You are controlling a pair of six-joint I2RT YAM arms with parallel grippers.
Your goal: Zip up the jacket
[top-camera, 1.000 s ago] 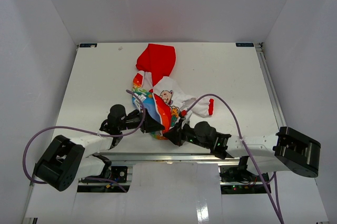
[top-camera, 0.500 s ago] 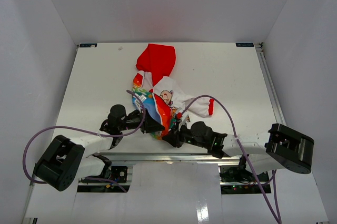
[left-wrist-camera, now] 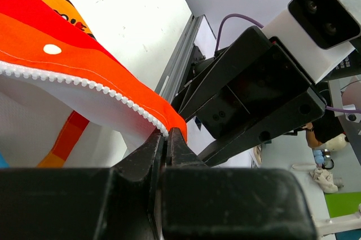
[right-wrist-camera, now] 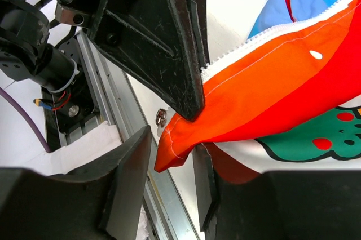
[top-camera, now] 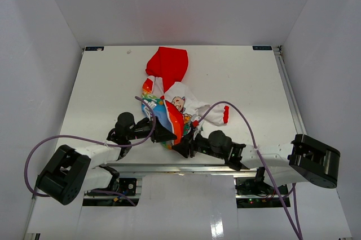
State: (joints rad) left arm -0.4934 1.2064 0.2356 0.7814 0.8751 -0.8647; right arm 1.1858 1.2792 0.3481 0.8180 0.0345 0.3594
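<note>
The jacket [top-camera: 172, 96] lies crumpled mid-table, its red hood [top-camera: 167, 64] toward the far side and a red cuff [top-camera: 225, 115] to the right. My left gripper [top-camera: 171, 135] is shut on the jacket's orange hem corner [left-wrist-camera: 161, 117], right at the end of the white zipper teeth [left-wrist-camera: 84, 82]. My right gripper [right-wrist-camera: 171, 141] stands open, its fingers on either side of that same orange corner [right-wrist-camera: 183, 130] without pinching it. The left gripper's fingers [right-wrist-camera: 169, 43] show just above it, and more zipper teeth [right-wrist-camera: 254, 41] run off to the upper right.
The metal rail [top-camera: 186, 168] along the table's near edge runs directly below both grippers. Purple cables [top-camera: 237, 110] loop over the table beside each arm. A small metal piece [right-wrist-camera: 162, 118] sits at the edge of the hem corner. White walls enclose the table.
My right gripper's jaws have spread apart and let go of the hem corner, and the right arm has shifted slightly. The left gripper keeps its hold, unmoved.
</note>
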